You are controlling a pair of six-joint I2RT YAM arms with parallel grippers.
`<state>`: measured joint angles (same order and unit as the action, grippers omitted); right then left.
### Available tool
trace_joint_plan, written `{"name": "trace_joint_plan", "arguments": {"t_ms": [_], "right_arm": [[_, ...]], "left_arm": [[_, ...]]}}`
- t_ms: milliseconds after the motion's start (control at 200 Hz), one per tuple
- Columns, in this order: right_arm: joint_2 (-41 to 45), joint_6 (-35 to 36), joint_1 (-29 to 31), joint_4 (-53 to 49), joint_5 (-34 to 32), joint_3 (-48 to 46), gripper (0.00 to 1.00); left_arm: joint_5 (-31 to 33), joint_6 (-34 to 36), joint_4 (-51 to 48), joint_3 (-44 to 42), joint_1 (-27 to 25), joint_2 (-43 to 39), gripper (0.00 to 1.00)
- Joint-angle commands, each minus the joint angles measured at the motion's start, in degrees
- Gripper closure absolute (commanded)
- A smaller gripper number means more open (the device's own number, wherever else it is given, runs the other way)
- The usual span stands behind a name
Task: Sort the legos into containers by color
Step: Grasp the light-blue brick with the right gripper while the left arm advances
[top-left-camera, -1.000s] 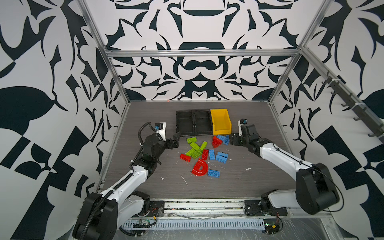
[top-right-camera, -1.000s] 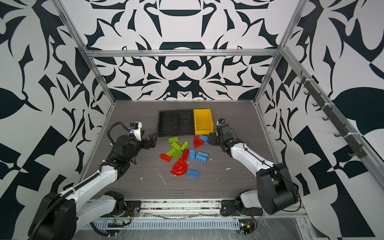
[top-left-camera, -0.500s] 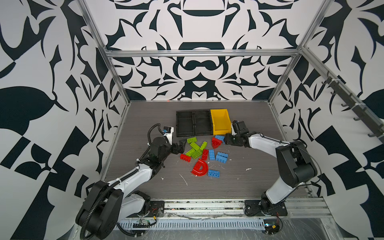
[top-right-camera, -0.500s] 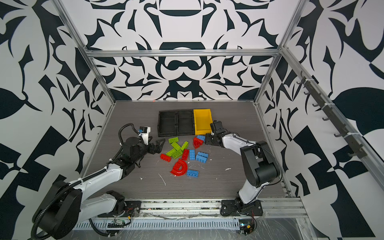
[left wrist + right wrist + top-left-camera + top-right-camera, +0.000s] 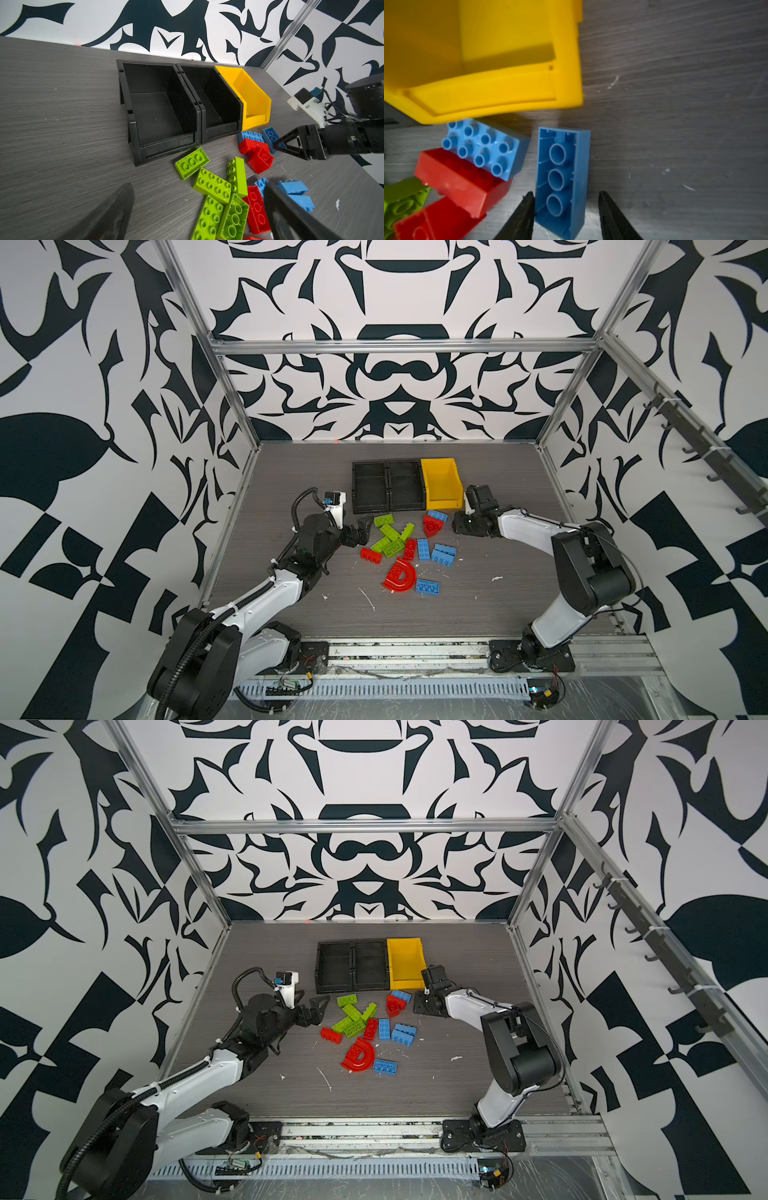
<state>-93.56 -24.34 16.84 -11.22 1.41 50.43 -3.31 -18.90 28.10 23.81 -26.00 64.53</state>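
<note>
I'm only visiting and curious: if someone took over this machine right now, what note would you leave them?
Left tool: open, beside the lime green studded plastic bricks, holding nothing.
Right tool: open, straddling an upside-down light blue plastic brick near the yellow plastic bin.
Done: nothing; yellow bin and two black plastic bins are empty.
To do: sort all the bricks by colour.

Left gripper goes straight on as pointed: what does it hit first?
Probably the black bins, ahead of the open left gripper; the green bricks lie too low. Its height is hard to judge, so it might pass over.
</note>
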Motion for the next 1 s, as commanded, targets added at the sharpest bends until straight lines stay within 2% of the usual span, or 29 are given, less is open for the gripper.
{"name": "trace_joint_plan", "arguments": {"t_ms": [0, 150, 310, 695, 990], "right_arm": [[4.9, 1.1, -1.1, -2.7, -1.8, -0.8, 0.47], [5.9, 4.9, -0.9, -4.2, 1.0, 1.7, 0.39], [1.8, 6.4, -0.9, -6.6, -0.1, 5.9, 0.38], [-4.4, 4.5, -1.0, -6.0, -2.3, 7.3, 0.4], [-5.1, 4.0, -0.7, -5.2, -2.6, 7.0, 0.48]], "left_arm": [[-1.4, -1.4, 0.7, 0.7, -0.1, -0.6, 0.0], [-2.4, -1.1, 0.9, 0.6, -0.1, 0.3, 0.0], [-2.7, -1.9, 2.1, -1.2, -0.1, 0.2, 0.0], [-3.5, 0.0, 1.5, -2.1, -0.2, -1.8, 0.0], [-3.5, 0.1, 1.8, -2.3, -0.2, -1.9, 0.0]]}}
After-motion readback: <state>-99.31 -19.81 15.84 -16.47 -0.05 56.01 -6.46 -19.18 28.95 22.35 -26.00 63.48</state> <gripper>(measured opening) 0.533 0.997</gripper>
